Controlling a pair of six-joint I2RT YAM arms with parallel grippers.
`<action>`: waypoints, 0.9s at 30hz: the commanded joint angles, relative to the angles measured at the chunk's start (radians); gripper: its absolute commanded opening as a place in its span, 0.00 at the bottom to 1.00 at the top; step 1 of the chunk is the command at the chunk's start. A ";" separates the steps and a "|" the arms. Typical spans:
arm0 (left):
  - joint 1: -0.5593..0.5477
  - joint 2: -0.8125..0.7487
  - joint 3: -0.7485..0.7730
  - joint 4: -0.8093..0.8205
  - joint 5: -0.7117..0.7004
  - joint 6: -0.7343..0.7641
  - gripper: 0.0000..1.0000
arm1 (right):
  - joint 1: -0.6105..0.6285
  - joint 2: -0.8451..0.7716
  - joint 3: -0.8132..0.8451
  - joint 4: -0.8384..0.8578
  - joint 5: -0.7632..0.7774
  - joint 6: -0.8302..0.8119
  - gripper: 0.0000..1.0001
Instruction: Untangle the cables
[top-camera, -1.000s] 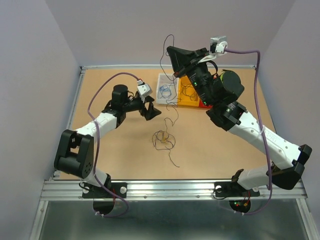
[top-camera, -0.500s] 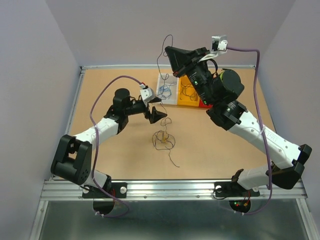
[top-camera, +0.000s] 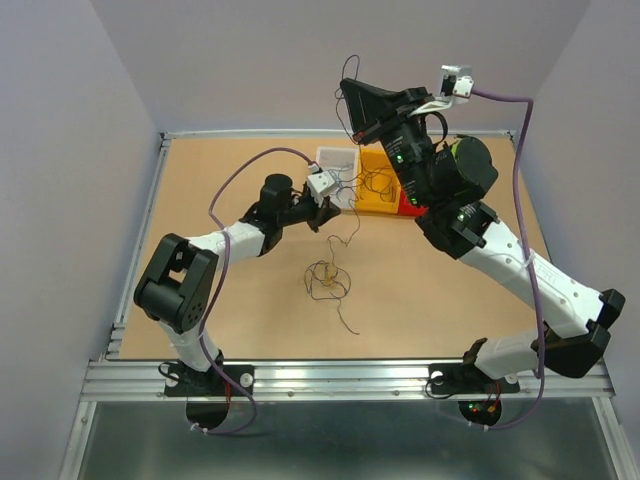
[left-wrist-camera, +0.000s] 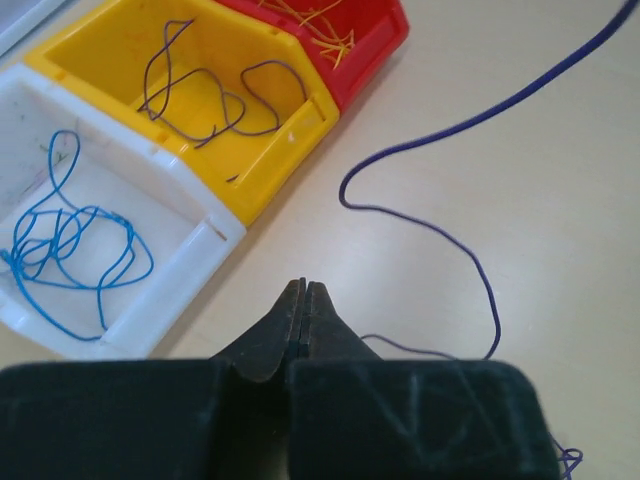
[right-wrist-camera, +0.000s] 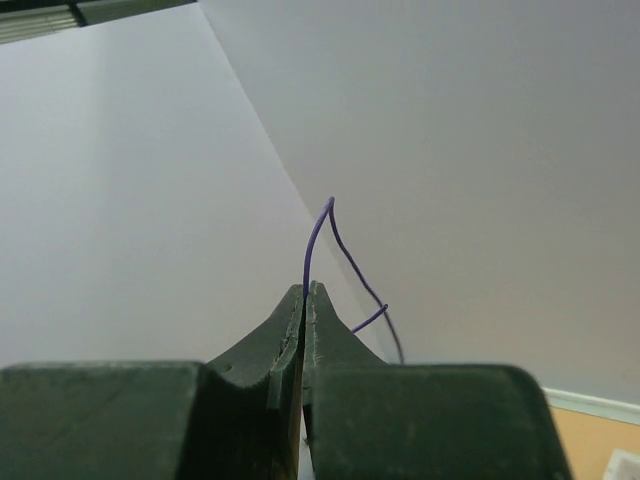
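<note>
clamps one thin purple cable (right-wrist-camera: 313, 238) between the tips of the right pincer (right-wrist-camera: 303, 291), both fingers pressed together on it. holds that pincer raised high above the far side of the desk (top-camera: 220, 300), in front of the pale back wall (top-camera: 250, 60), with the cable looping up past the tips and dropping back down.

sets the left pincer (left-wrist-camera: 303, 290) low over the desk, just near of the bins, fingers shut tight together with nothing seen between the tips.

hangs a purple strand (left-wrist-camera: 480, 120) in the air over the bare desk to the right of the left pincer, curling in from the far right and passing under the pincer body. cannot tell whether this is the same cable clamped above.

groups three open bins side by side, touching, at the far centre of the desk:
- white bin (left-wrist-camera: 185, 295), left: loose blue cables (left-wrist-camera: 75, 235) in overlapping loops.
- yellow bin (left-wrist-camera: 275, 175), middle: a few dark cables (left-wrist-camera: 215, 105).
- red bin (left-wrist-camera: 375, 45), right: fine yellow-orange cables (left-wrist-camera: 320, 18), only partly in view.

leaves a small tangle (top-camera: 327, 280) of dark and yellow-orange cables on the desk centre, near of the bins and apart from both pincers, with one dark end trailing toward the near edge.
</note>
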 joint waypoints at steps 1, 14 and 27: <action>0.020 -0.005 0.065 -0.024 -0.055 0.002 0.00 | 0.003 -0.094 0.043 0.068 0.117 -0.039 0.01; 0.163 -0.051 -0.009 0.081 0.294 -0.070 0.65 | 0.001 -0.221 -0.037 0.091 0.176 -0.059 0.01; 0.148 -0.198 -0.171 0.314 0.294 -0.098 0.69 | 0.001 -0.185 -0.023 0.088 0.130 0.003 0.01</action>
